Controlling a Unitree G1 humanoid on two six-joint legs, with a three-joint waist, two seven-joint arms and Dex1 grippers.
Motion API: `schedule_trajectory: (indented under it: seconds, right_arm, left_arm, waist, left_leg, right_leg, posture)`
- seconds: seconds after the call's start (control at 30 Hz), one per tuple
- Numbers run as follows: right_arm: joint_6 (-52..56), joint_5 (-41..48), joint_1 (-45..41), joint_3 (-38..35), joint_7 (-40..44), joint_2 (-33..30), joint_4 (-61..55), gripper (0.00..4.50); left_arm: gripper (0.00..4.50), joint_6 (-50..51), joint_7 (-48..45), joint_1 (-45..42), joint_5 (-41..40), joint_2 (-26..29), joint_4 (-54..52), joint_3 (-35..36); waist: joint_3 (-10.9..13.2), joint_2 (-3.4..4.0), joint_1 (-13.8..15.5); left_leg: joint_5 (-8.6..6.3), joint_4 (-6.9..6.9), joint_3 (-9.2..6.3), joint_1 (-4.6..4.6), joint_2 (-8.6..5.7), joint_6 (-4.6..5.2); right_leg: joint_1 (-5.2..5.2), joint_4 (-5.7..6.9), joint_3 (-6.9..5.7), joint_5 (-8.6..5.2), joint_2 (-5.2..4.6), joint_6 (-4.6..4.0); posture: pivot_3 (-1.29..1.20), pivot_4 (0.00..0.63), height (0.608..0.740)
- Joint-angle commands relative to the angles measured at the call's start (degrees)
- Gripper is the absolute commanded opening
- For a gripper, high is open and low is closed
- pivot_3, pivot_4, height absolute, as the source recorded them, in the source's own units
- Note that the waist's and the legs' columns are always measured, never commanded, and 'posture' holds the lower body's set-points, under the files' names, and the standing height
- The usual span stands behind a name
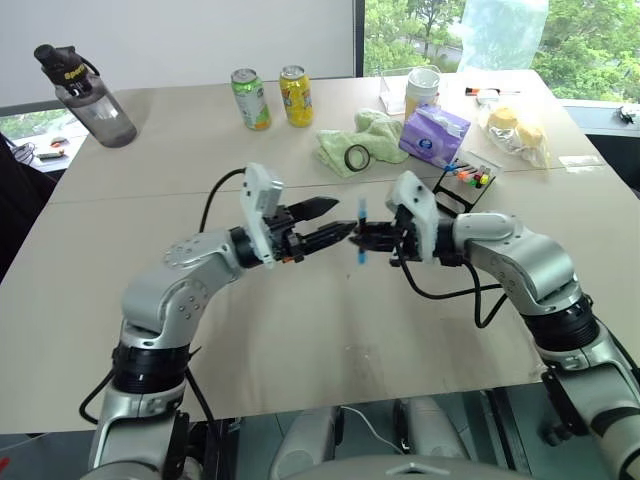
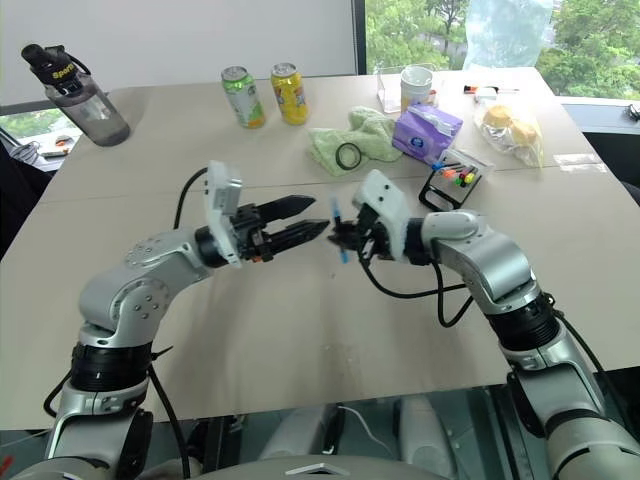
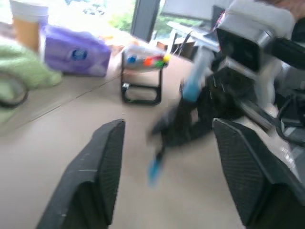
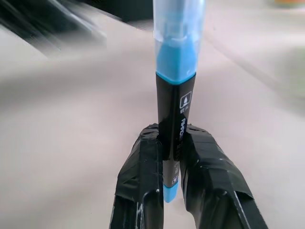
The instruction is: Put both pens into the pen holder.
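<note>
Pinching the blue pen (image 4: 174, 119), right gripper (image 1: 366, 238) faces spread left gripper (image 1: 330, 222) above beige table (image 1: 300, 330).

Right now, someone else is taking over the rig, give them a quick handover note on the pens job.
Right tool: shut on the blue pen, held upright above the table.
Left tool: open, empty, facing the right tool close by.
Holder: on the table beyond the right arm, markers in it, beside the purple tissue pack.
Pink pen: I can't find it from here.
Done: blue pen is in the right tool.
Left: drop the blue pen in the holder, then locate and place the pink one.
</note>
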Motion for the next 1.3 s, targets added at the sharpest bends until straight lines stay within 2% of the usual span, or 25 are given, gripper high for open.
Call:
schedule_trajectory:
  seconds: [0.03,0.17,0.33,0.7,0.93,1.2,1.27,1.3]
  right_arm:
    - [-24.1,-10.8,-1.0,-4.5,-10.0,0.0,3.0,0.05]
    - [-34.6,-19.5,0.4,-7.3,-16.0,-4.1,5.1,0.05]
    - [-38.9,-24.0,1.7,-9.7,-19.4,-6.1,6.5,0.05]
    - [-37.1,-22.8,3.6,-10.6,-18.7,-3.4,7.5,0.05]
    - [-39.8,-23.1,3.1,-10.6,-19.0,-2.8,13.0,0.05]
    - [-45.7,-24.3,-2.3,-10.1,-20.1,-2.7,24.3,0.05]
    - [-47.3,-24.5,-3.8,-9.9,-20.1,-2.7,27.4,1.06]
    - [-48.1,-24.6,-4.5,-9.8,-20.1,-2.6,29.0,1.32]
  left_arm:
    - [3.05,-1.2,0.7,-0.4,-0.6,0.3,-4.5,1.6]
    - [3.05,-1.1,3.3,-2.1,0.4,-0.9,-5.8,0.4]
    - [3.05,-2.7,5.1,-2.9,2.4,-3.1,-6.5,-1.5]
    - [3.05,-3.4,4.1,-4.3,3.9,-2.7,-6.3,-3.3]
    - [3.05,-3.2,3.9,-3.8,4.4,-2.2,-7.1,-3.3]
    - [3.05,-3.3,3.6,-2.7,5.4,-0.7,-8.0,-3.4]
    - [3.12,-3.3,3.5,-2.5,5.5,-0.6,-8.1,-3.3]
    - [3.12,-3.3,3.5,-2.5,5.6,-0.5,-8.1,-3.3]
  waist:
    - [0.0,-0.01,0.0]
    - [0.0,-0.01,0.2]
    - [0.0,-0.03,-0.1]
    - [0.0,-0.02,-1.1]
    - [0.0,-0.02,-1.1]
    - [0.0,-0.02,-1.3]
    - [0.0,-0.02,-1.3]
    - [0.0,-0.02,-1.3]
  left_leg:
    - [0.0,0.01,0.0,0.0,0.0,0.0]
    - [0.01,0.0,0.02,0.0,0.02,-0.01]
    - [0.01,0.01,0.07,0.05,0.02,-0.01]
    - [0.01,-0.02,0.17,0.08,0.07,-0.01]
    - [0.01,-0.01,0.17,0.08,0.07,-0.01]
    - [0.01,-0.02,0.2,0.11,0.07,-0.01]
    - [0.01,-0.01,0.2,0.11,0.07,-0.01]
    - [0.01,-0.01,0.2,0.11,0.07,-0.01]
  right_leg:
    - [-0.01,0.02,-0.02,0.0,0.01,0.0]
    - [-0.02,0.04,-0.01,0.0,0.03,0.0]
    - [0.04,0.03,0.03,0.0,0.05,0.0]
    - [0.02,0.05,0.13,0.0,0.09,0.0]
    - [0.03,0.05,0.12,0.0,0.09,0.0]
    - [0.03,0.06,0.16,0.0,0.1,0.0]
    - [0.03,0.06,0.15,0.0,0.1,0.0]
    - [0.03,0.05,0.16,0.0,0.1,0.0]
  posture:
    - [0.0,0.15,0.74]
    - [0.0,0.15,0.74]
    - [0.0,0.15,0.74]
    - [0.0,0.15,0.74]
    - [0.0,0.15,0.74]
    - [0.0,0.15,0.74]
    - [0.0,0.15,0.74]
    - [0.0,0.15,0.74]
